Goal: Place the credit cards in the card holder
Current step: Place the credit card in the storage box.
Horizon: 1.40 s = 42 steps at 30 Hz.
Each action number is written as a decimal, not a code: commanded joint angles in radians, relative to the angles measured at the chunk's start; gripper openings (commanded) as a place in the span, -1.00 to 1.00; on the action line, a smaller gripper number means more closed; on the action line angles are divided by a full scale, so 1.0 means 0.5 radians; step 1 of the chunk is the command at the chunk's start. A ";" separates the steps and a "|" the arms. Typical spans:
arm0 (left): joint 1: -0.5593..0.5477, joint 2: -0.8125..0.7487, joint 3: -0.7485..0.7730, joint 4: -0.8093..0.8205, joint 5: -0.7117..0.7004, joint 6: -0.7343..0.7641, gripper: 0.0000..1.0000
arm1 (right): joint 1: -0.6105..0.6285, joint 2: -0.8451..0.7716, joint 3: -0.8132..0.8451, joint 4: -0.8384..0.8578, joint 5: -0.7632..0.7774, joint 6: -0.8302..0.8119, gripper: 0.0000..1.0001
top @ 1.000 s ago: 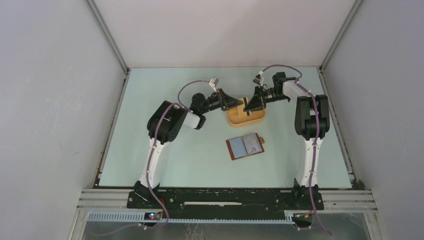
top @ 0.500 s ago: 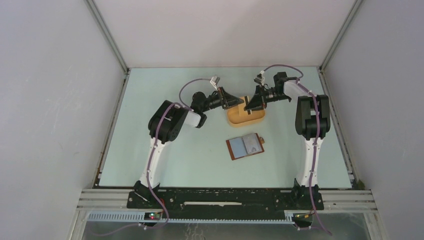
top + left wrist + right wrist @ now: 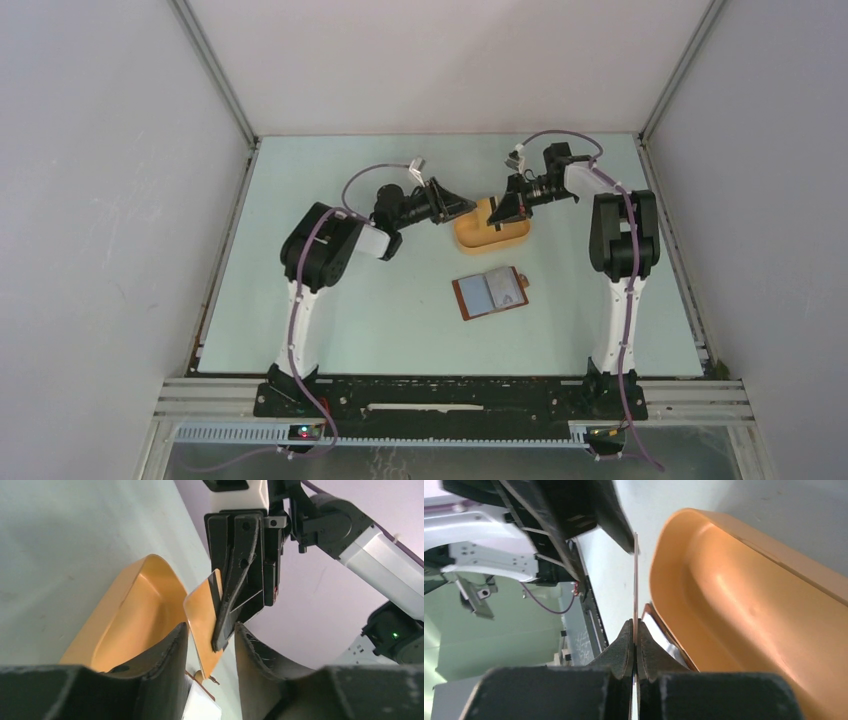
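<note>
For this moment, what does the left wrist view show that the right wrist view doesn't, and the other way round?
Left wrist only: the broad face of the credit card with its dark stripe, the right gripper seen from outside and clamped on it, and the left fingers standing apart on either side of it. Right wrist only: the card edge-on, a thin line pinched between the right gripper's shut jaws, with the left fingers beyond it. Both: the card and the orange tray beside it.
</note>
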 commanded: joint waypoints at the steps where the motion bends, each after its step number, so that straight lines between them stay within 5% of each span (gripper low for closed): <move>1: 0.060 -0.403 -0.208 -0.183 -0.191 0.396 -0.07 | 0.018 -0.213 -0.051 0.183 0.322 0.191 -1.00; 12: 0.058 -0.945 -0.631 -0.852 -0.562 1.009 0.04 | 0.142 -0.133 0.083 0.039 0.787 0.191 -1.00; 23: -0.020 -0.806 -0.599 -0.824 -0.583 0.979 0.06 | 0.218 0.009 0.182 -0.024 0.863 0.174 -0.94; 42: -0.140 -0.674 -0.348 -1.271 -0.697 1.145 0.07 | 0.266 0.128 0.249 -0.097 0.806 0.140 -0.74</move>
